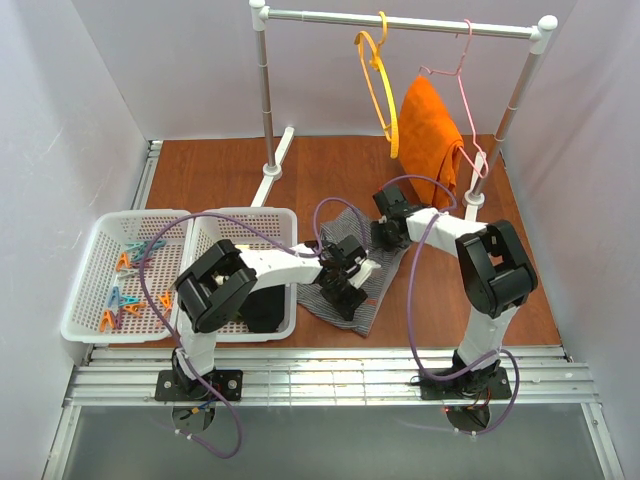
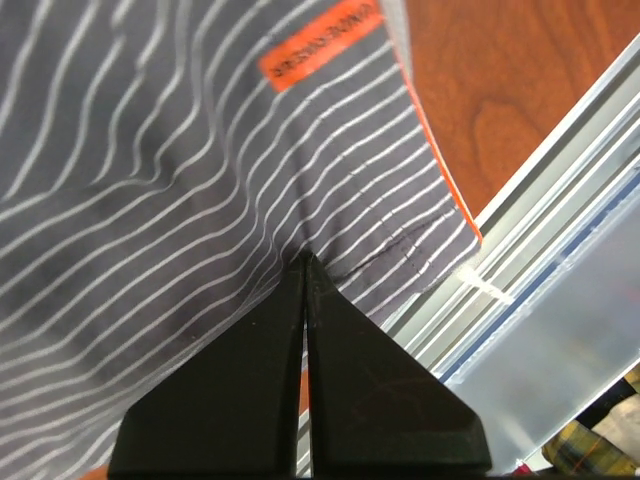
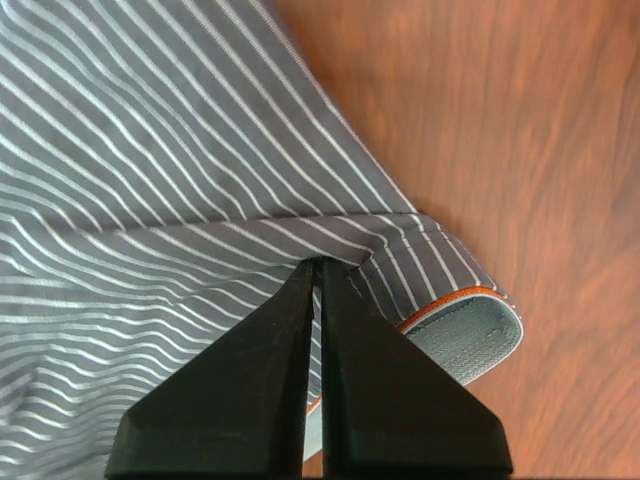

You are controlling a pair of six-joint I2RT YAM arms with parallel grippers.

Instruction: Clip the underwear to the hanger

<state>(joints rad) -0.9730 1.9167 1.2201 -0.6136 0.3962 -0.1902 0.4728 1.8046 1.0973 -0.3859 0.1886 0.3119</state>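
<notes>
The underwear (image 1: 375, 296) is spread on the desk (image 1: 220, 180), pinched by the shut left hand (image 2: 305, 262) and shut right hand (image 3: 318, 265). The hanger (image 1: 378, 92) is hung on the rail (image 1: 420, 24) behind, beside an orange cloth (image 1: 430, 130). 2 white baskets (image 1: 140, 214) are set left.

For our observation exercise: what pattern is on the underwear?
The underwear is grey with thin white stripes, clearest in the left wrist view.

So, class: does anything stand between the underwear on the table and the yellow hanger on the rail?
Nothing visible does. The underwear lies before the rack, the left gripper and right gripper shut on it. The hanger hangs free on the rail; the orange cloth hangs beside it, not in front.
</notes>
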